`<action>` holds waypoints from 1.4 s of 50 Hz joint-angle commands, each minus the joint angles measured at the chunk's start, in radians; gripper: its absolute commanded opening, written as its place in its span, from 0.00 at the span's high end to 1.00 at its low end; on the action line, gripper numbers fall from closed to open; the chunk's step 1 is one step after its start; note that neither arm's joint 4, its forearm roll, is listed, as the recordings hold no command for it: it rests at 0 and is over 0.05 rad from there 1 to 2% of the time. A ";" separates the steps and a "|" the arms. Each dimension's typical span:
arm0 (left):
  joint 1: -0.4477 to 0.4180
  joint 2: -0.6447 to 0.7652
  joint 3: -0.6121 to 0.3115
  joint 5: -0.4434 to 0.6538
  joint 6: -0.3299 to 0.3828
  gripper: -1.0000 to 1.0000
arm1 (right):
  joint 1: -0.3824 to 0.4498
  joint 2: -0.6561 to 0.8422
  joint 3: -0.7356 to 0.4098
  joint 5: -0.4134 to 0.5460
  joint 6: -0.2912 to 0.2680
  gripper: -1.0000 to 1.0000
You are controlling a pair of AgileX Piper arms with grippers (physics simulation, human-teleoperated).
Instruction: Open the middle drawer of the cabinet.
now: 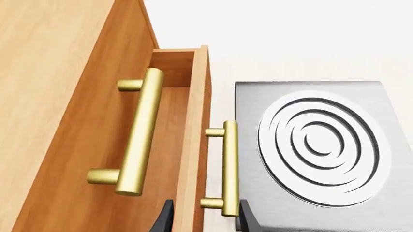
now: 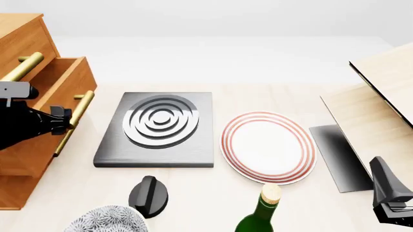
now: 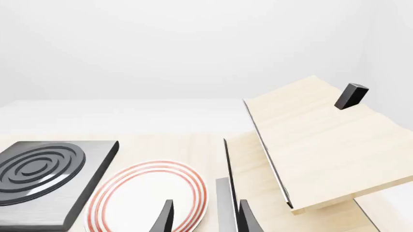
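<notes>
The cabinet (image 2: 19,43) stands at the table's left edge. Its middle drawer (image 2: 65,82) is pulled out, and its box interior shows in the left wrist view behind the drawer front (image 1: 193,140). The drawer's gold handle (image 1: 229,166) lies between the fingers of my left gripper (image 1: 206,220), which is open and straddles the handle's lower end. In the front view the left gripper (image 2: 65,121) sits at that handle (image 2: 76,116). The top drawer's handle (image 1: 139,130) is beside it, on a closed drawer. My right gripper (image 2: 380,169) is open with nothing in it, low at the front right.
A black stove plate (image 2: 158,128) with silver rings lies right of the cabinet. A red-rimmed plate (image 2: 268,147) lies to its right. A green bottle (image 2: 261,212), a black knob-shaped thing (image 2: 148,195) and a patterned bowl (image 2: 106,220) stand at the front edge. Slanted light-wood boards (image 2: 380,96) rise at the right.
</notes>
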State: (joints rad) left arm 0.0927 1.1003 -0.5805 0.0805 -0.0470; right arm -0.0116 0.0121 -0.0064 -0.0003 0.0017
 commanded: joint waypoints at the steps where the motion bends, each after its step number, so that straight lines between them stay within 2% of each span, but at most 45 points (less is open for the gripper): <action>1: -0.058 0.074 0.054 0.006 -0.021 0.00 | 0.003 0.000 0.001 -0.002 -0.001 0.00; 31: -0.136 0.068 0.060 0.009 -0.050 0.00 | 0.003 0.000 0.001 -0.002 -0.001 0.00; 70: -0.179 0.060 0.045 0.020 -0.023 0.00 | 0.003 0.000 0.001 -0.002 -0.001 0.00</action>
State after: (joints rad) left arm -0.0360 1.1017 -0.5930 0.0943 -0.1336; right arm -0.0115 0.0121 -0.0064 -0.0003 0.0017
